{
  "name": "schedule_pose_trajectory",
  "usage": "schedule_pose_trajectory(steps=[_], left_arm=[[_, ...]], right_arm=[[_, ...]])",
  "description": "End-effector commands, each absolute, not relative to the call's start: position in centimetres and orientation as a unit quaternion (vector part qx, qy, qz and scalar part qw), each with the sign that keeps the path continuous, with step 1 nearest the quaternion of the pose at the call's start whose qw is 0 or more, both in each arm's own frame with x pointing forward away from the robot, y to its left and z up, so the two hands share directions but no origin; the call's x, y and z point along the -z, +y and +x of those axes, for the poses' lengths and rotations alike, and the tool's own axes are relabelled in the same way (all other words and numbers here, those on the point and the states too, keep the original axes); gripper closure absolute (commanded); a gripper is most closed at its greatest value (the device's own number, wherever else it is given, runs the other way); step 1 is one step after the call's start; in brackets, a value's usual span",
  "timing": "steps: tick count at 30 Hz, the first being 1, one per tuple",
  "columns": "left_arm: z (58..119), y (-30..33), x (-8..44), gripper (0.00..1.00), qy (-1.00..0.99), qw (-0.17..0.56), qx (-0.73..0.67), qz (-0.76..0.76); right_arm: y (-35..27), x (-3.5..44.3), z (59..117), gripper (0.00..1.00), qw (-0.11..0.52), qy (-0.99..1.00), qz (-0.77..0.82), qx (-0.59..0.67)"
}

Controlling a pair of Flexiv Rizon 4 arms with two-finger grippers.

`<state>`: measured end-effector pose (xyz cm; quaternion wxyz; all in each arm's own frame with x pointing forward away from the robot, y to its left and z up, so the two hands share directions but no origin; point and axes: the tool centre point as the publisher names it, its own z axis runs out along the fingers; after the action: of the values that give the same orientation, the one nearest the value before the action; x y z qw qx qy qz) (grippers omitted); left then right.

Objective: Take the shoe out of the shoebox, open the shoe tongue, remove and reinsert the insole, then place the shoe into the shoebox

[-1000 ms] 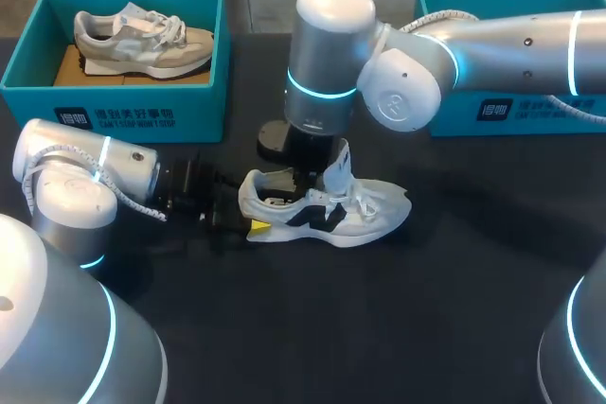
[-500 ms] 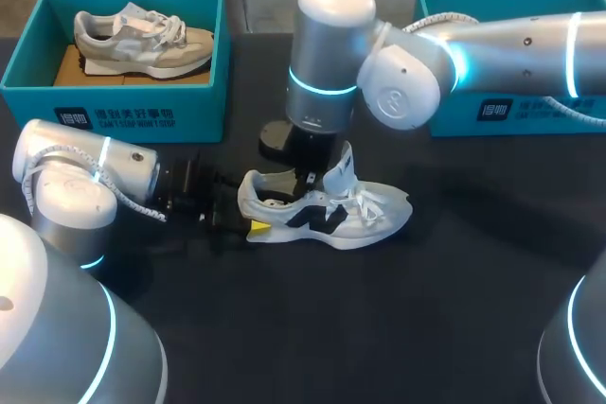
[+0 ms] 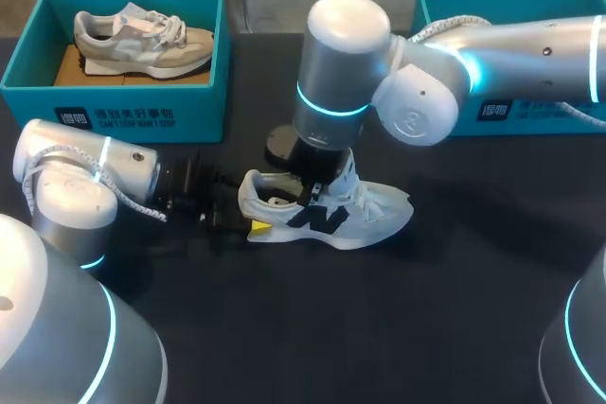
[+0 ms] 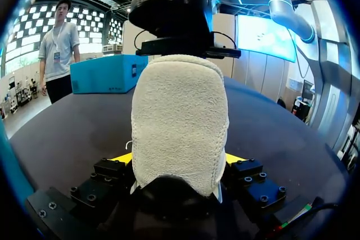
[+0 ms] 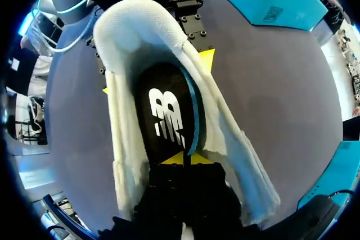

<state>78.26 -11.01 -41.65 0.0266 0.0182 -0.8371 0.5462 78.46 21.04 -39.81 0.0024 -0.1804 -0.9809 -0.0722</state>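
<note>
A white shoe [image 3: 360, 215] with a black letter on its side lies on the dark table, toe to the right. My left gripper [image 3: 248, 224] holds it by the heel. In the left wrist view the fuzzy white heel [image 4: 180, 122] fills the gap between the two yellow fingertips [image 4: 236, 158], which touch it from both sides. My right gripper [image 3: 312, 198] points down into the shoe's opening. In the right wrist view its yellow tips [image 5: 183, 158] are pressed together on the end of the black insole [image 5: 169, 119], whose teal edge is raised along one side.
A teal shoebox [image 3: 114, 101] at the back left holds a beige shoe [image 3: 142, 40]. A second teal box [image 3: 511, 111] stands at the back right behind my right arm. Dark bare table spreads in front of the shoe.
My right gripper has shut inside the shoe, and the right arm has shifted slightly to the right. The shoe and my left arm have stayed in place.
</note>
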Motion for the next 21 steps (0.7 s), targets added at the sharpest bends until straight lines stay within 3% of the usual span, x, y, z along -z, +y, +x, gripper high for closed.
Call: schedule_pose_trajectory(steps=[1, 10, 21], left_arm=[[78.4, -10.9, 41.7, 1.00, -0.838, 0.027, -0.545, 0.019], [78.4, -10.9, 41.7, 1.00, -0.838, 0.027, -0.545, 0.019], [78.4, -10.9, 41.7, 1.00, -0.838, 0.027, -0.545, 0.019]], right_arm=[[19.6, 38.7, 77.7, 1.00, -0.010, -0.980, -0.186, 0.074], [17.8, 36.8, 78.3, 1.00, -0.043, -0.974, -0.205, 0.082], [18.4, 35.8, 79.3, 1.00, -0.040, -0.975, -0.185, 0.114]])
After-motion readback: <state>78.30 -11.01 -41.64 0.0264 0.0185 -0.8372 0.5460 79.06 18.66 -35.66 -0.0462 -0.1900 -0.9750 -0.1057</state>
